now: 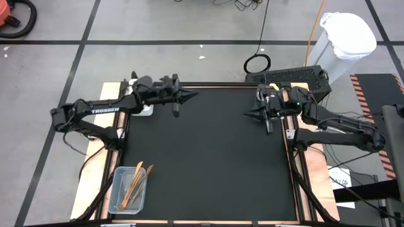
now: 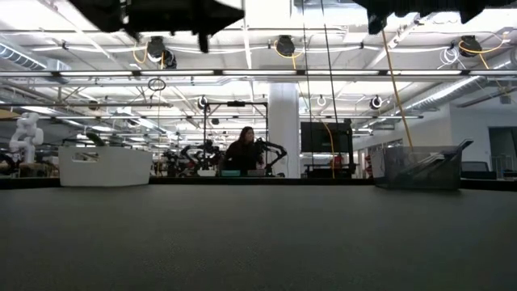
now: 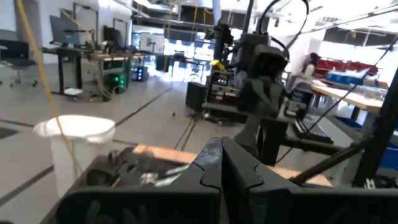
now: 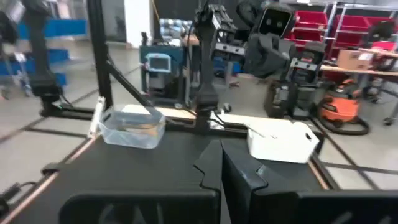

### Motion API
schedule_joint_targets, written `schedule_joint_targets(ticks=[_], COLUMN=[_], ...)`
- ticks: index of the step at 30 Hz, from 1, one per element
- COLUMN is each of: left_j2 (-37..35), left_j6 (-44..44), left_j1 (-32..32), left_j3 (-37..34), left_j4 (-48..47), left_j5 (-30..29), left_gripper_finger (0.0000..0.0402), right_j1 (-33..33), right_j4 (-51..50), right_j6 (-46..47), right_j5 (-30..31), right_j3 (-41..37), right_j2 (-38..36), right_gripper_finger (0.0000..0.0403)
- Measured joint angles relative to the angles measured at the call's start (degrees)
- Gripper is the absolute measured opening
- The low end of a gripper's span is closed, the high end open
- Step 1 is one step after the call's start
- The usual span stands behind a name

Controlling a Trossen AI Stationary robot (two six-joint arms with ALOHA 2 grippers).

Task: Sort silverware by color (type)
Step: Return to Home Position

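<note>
1. Left gripper: raised over the far left part of the black mat, tips pointing toward the centre. In its wrist view the fingers meet, nothing between them.
2. Right gripper: mirror pose on the far right side, also raised. Fingers pressed together, carrying nothing.
3. Silverware: the orange utensils lie in the clear bin at the near left corner, well apart from both arms. No loose utensil shows on the mat.
4. White bin sits under or just beside the left arm, dark bin just behind the right arm. Can't read the contents of either; silvery bits may lie in the dark one, too blurred to call.
5. Judgement: sorting looks finished, and only the homing move remains.
6. To home cleanly:
   - keep the fingers together and the wrists high
   - fold each arm straight back on its own side, no sweep across the mat
7. Risk: an elbow or wrist clipping the white or dark bin on the fold-in and spilling it. Go slow near those rims.
</note>
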Motion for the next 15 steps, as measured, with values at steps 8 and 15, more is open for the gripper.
schedule_joint_targets(ticks=[8,15], left_j2=[-13.0,-24.7], left_j6=[-1.6,-3.0], left_j1=[-0.2,-0.2], left_j3=[-14.6,-25.2], left_j4=[0.1,0.1], left_j5=[1.3,-0.6], left_gripper_finger=[0.0000,0.0000], right_j1=[-1.5,3.0], right_j4=[17.2,12.5], right_j6=[14.3,15.6], right_j5=[2.7,8.8], right_j3=[-12.5,-13.6], right_j2=[-0.9,-8.4], right_gripper_finger=[0.0000,0.0000])
